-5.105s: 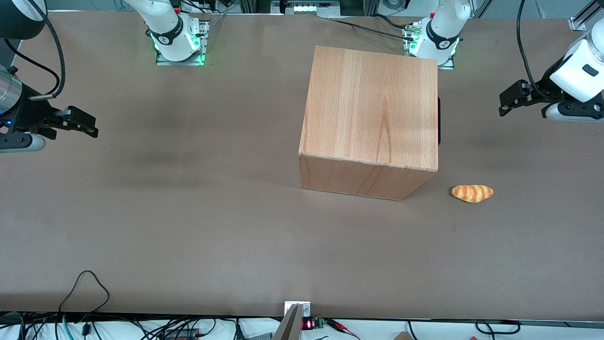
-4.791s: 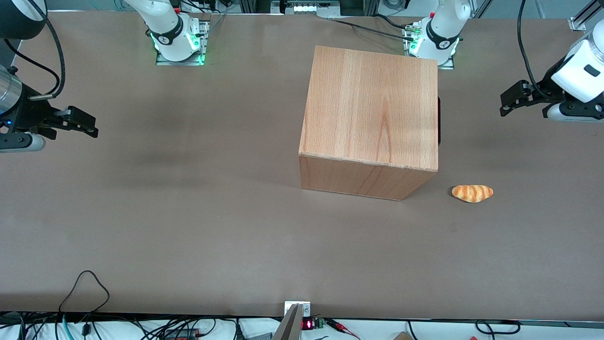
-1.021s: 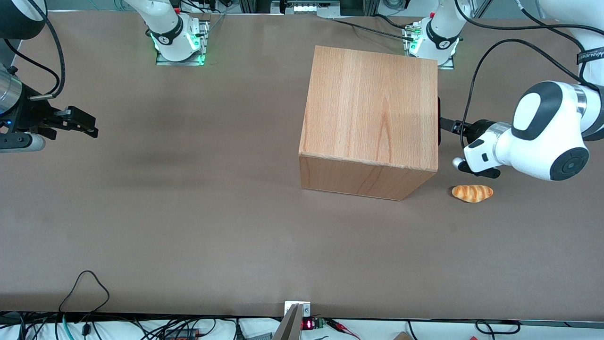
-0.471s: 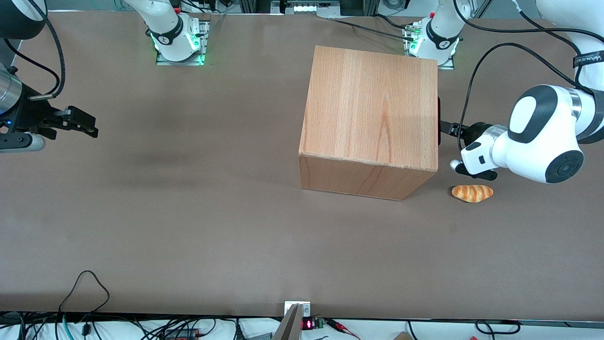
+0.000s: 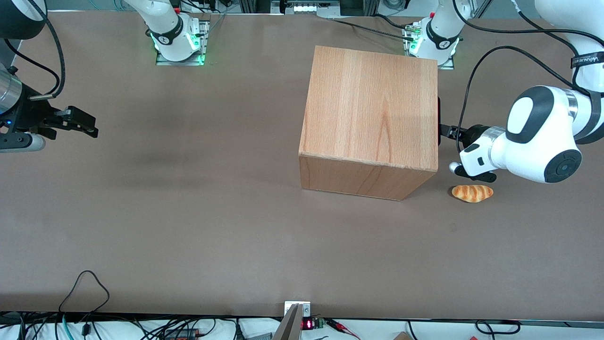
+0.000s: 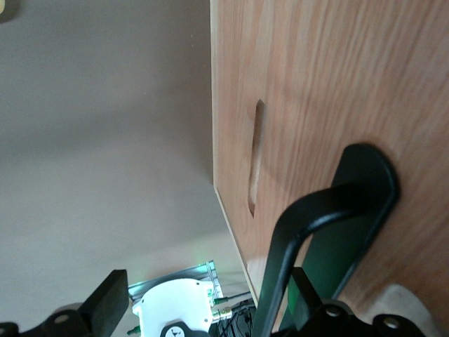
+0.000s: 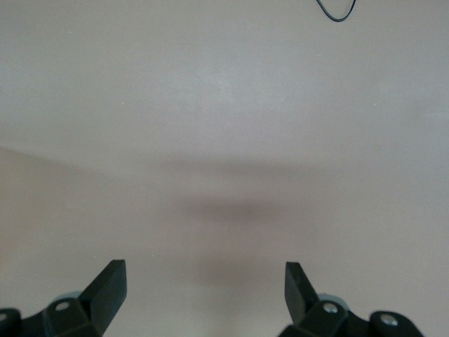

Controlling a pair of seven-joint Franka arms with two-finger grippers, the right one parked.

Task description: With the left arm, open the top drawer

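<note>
The wooden cabinet (image 5: 373,108) stands on the brown table with its front turned toward the working arm's end. The top drawer is shut; in the front view only its black bar handle (image 5: 439,120) shows as a sliver at the cabinet's edge. In the left wrist view the drawer's wood front (image 6: 337,84) fills the right half of the frame, with the curved black handle (image 6: 309,217) standing off it. My left arm's gripper (image 5: 447,130) is level with the handle and right against it. The gripper (image 6: 208,298) is open, and the handle bar passes between its fingers, close to one finger (image 6: 305,291).
A small orange bread roll (image 5: 472,193) lies on the table just nearer the front camera than the left arm's wrist. A narrow slot (image 6: 256,158) is cut into the wood front beside the handle. The left arm's base (image 5: 436,40) stands close to the cabinet's corner.
The left arm has swung in from the table's end to the cabinet's front. Over the last second the gripper has crept closer, until its fingers straddle the handle. The drawer has not moved.
</note>
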